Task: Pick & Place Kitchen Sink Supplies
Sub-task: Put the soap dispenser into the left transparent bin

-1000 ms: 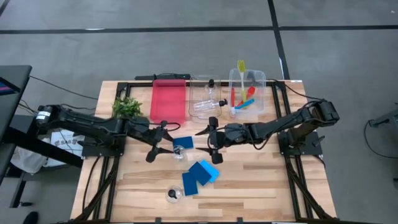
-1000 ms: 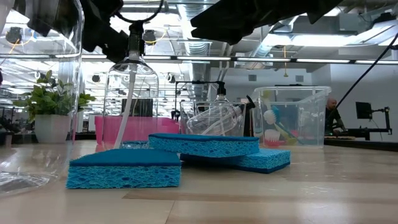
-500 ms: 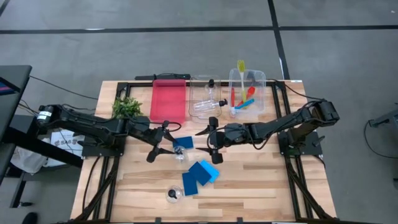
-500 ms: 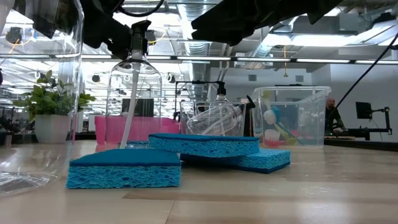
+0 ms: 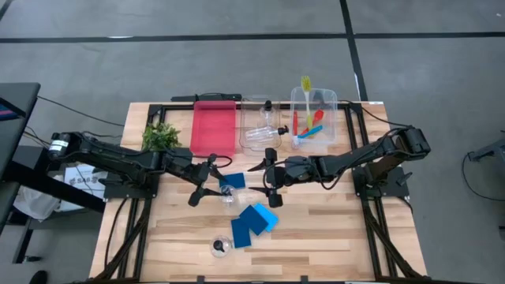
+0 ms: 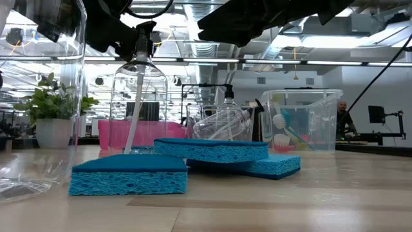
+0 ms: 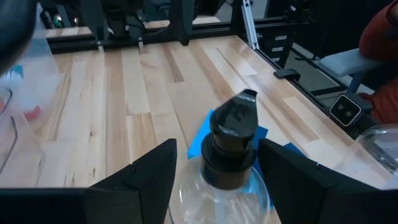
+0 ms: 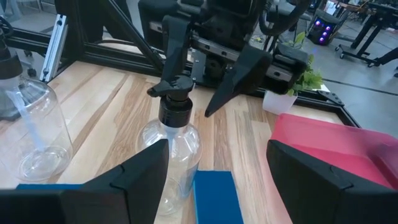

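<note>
Light wood table [image 5: 331, 229] on a black frame. Back edge: potted plant [image 5: 160, 136], red tray [image 5: 214, 128], two clear bins [image 5: 263, 126] — right one [image 5: 325, 110] holds brushes. Mid-table: upright bottle [image 5: 227, 193] beside a blue sponge [image 5: 233, 181]; nearer front, overlapping sponges [image 5: 252, 221] — probably three — and another bottle [image 5: 220, 247].

A pale wooden table [image 5: 316, 229] with striped grain is framed in black rails. The sponges [image 5: 251, 223] are seen in bright blue. The bottles [image 8: 177, 163] are clear with black caps. A red tray [image 5: 214, 128] is set beside two clear bins [image 5: 331, 101], and brushes [image 5: 306, 118] in yellow-green, red and blue are shown in one of them. A green leafy plant [image 5: 160, 136] is shown in a white pot [image 6: 53, 133]. Both arms are dark, and the floor around is grey with dark lines
</note>
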Controlling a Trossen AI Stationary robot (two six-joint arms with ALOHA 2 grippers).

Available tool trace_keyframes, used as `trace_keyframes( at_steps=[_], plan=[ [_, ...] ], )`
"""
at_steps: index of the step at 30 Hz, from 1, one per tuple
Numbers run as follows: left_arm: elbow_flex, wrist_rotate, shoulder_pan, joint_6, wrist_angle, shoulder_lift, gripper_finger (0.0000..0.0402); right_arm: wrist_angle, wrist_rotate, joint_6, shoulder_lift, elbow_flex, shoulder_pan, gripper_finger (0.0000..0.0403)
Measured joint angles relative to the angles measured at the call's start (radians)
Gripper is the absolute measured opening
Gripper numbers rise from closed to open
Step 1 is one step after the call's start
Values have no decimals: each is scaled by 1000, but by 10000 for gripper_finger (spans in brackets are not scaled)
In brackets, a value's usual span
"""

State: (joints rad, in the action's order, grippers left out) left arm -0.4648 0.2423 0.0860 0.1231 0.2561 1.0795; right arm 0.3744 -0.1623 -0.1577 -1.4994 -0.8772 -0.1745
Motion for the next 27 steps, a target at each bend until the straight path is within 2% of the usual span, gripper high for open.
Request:
trace_keyframes(
  at_steps=[16, 21, 27],
  plan=[
    [-1, -7, -4, 37, 103, 56, 223, 3, 0, 0, 0, 0, 0, 265],
    [-2, -7, -15, 38, 136, 77, 190, 4, 0, 0, 0, 0, 0, 265],
    [-1, -10, -21, 38, 135, 73, 127, 3, -1, -6, 0, 0, 0, 265]
  ],
)
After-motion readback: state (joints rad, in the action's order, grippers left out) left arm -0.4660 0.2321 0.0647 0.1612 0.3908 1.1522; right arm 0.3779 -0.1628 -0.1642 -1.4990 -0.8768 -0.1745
